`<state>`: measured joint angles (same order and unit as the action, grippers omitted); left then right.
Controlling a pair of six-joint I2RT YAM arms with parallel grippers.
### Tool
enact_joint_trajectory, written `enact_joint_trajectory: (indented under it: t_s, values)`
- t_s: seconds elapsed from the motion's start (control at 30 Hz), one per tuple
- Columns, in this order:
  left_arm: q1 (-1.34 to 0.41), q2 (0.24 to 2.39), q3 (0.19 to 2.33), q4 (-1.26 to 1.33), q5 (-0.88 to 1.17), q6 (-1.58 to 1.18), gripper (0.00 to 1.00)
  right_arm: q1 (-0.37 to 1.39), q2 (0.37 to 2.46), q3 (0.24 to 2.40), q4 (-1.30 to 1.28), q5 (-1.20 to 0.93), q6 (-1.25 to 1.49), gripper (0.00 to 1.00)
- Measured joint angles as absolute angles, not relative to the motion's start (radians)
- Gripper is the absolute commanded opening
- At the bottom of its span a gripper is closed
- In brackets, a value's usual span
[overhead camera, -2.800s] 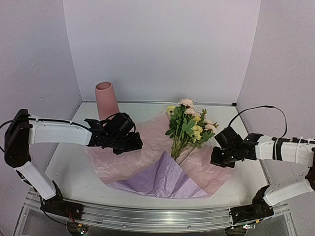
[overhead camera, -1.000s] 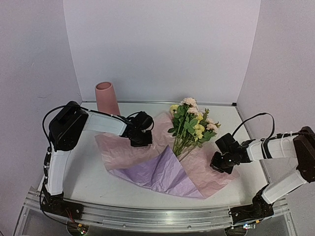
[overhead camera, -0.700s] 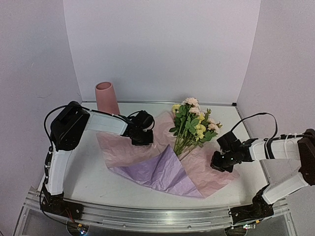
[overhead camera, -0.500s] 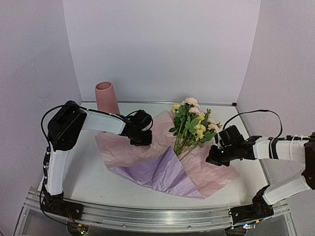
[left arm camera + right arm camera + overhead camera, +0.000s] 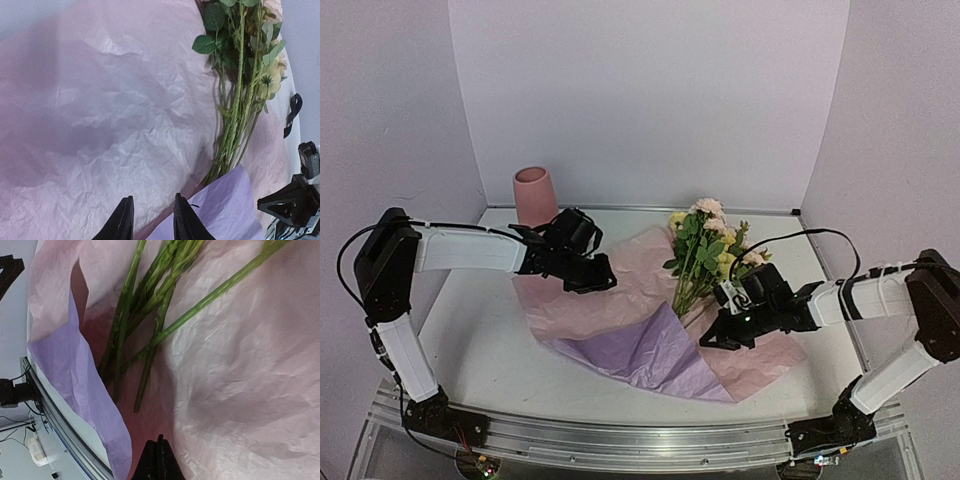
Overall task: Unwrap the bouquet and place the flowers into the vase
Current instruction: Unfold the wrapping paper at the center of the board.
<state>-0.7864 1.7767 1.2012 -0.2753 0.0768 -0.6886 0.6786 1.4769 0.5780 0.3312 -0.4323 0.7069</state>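
The bouquet lies unwrapped: its crinkled pink paper (image 5: 620, 300) is spread flat with a lilac flap (image 5: 655, 355) folded over in front. The flowers (image 5: 705, 250) lie on the paper, blooms toward the back wall and green stems (image 5: 150, 335) loose, their cut ends near the lilac flap (image 5: 70, 370). The pink vase (image 5: 531, 195) stands upright at the back left. My left gripper (image 5: 595, 282) hovers over the paper's left part, open, nothing between its fingers (image 5: 122, 222). My right gripper (image 5: 712, 338) sits low over the paper just below the stem ends, shut (image 5: 159, 460) with nothing visibly in it.
My right arm's black cable loops up beyond the paper's right side. White walls close in the table at the back and on both sides. The metal rail (image 5: 640, 440) runs along the near edge.
My left gripper has opened, let go of the paper and swung a little left. My right gripper has slid left across the paper to the stem ends, staying shut.
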Motion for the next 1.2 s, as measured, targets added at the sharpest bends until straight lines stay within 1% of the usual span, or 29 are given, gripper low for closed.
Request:
enact_joint_trajectory:
  t_s: [0.1, 0.23, 0.37, 0.6, 0.87, 1.2]
  values:
    - [-0.786, 1.726, 1.112, -0.270, 0.086, -0.705, 0.18, 0.727, 1.527, 0.591, 0.346, -0.439, 0.715, 0.00]
    - [-0.786, 1.660, 1.002, -0.279, 0.085, -0.716, 0.04, 0.771, 1.562, 0.594, 0.367, -0.443, 0.733, 0.00]
    - [-0.786, 1.592, 0.914, -0.279, 0.075, -0.732, 0.00, 0.805, 1.573, 0.594, 0.401, -0.461, 0.750, 0.00]
    - [-0.786, 1.534, 0.813, -0.282, 0.048, -0.744, 0.00, 0.904, 1.573, 0.594, 0.455, -0.493, 0.754, 0.00]
    - [-0.786, 1.451, 0.802, -0.298, 0.003, -0.740, 0.02, 1.048, 1.578, 0.625, 0.466, -0.509, 0.741, 0.00]
    - [-0.786, 1.451, 0.802, -0.320, 0.012, -0.731, 0.04, 1.214, 1.737, 0.753, 0.471, -0.474, 0.742, 0.00]
